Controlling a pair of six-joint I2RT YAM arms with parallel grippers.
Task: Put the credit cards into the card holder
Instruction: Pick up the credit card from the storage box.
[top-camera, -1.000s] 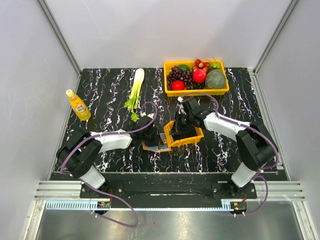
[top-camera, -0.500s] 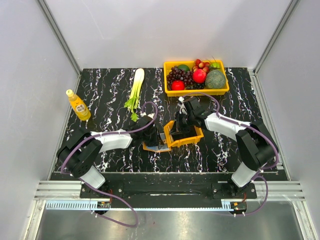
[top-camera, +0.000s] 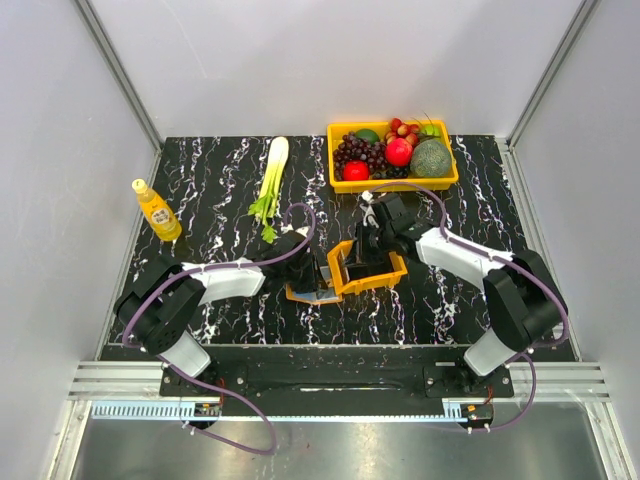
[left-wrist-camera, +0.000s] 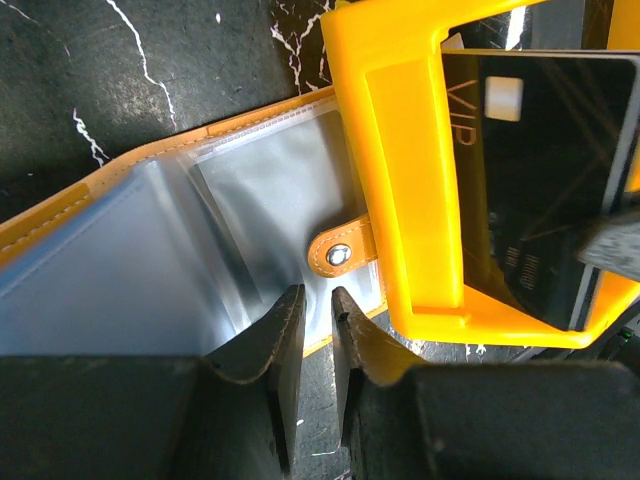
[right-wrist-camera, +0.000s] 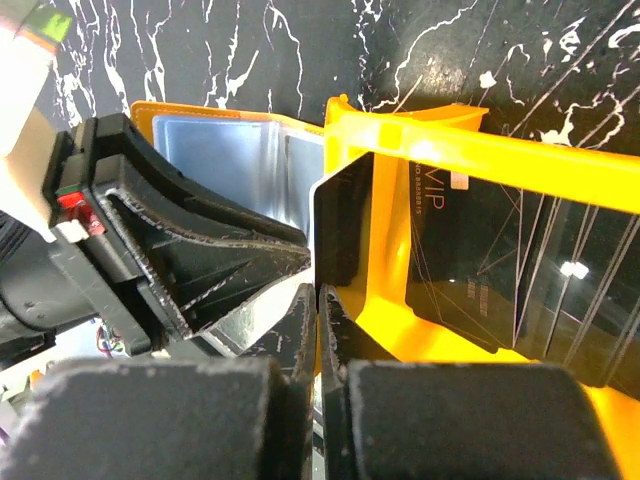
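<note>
- While I check the wrist cams, the right claw (right-wrist-camera: 317, 292) is clamped tight on a dark card (right-wrist-camera: 340, 225). Its fingertips are pressed together w/ the card's lower edge between them.
- That card stands upright on its edge, just beside the left wall of the orange tray (left-wrist-camera: 410, 180), on the wallet side. Can't tell if it touches the wall.
- A 2nd card (right-wrist-camera: 500, 250), also dark and marked "VIP", lies flat inside the tray.
- The orange wallet (left-wrist-camera: 150, 260) lies open on the desk (left-wrist-camera: 120, 80), clear sleeves facing up.
- Its snap tab (left-wrist-camera: 340, 255) points away from the tray. The wallet's right edge runs against or under the tray; can't tell which.
- The left claw (left-wrist-camera: 317, 297) sits at the wallet's near edge, fingers almost together w/ a thin gap. I can't tell whether it's pinching anything.
- From overhead, both claws meet mid-desk at the wallet and tray.
- A yellow basket (top-camera: 395, 183) of fruit is at the back, near the right arm's elbow.
- Celery (top-camera: 272, 172) lies back-left, and a yellow bottle (top-camera: 157, 210) stands at the far left. Both are well apart from the wallet.
</note>
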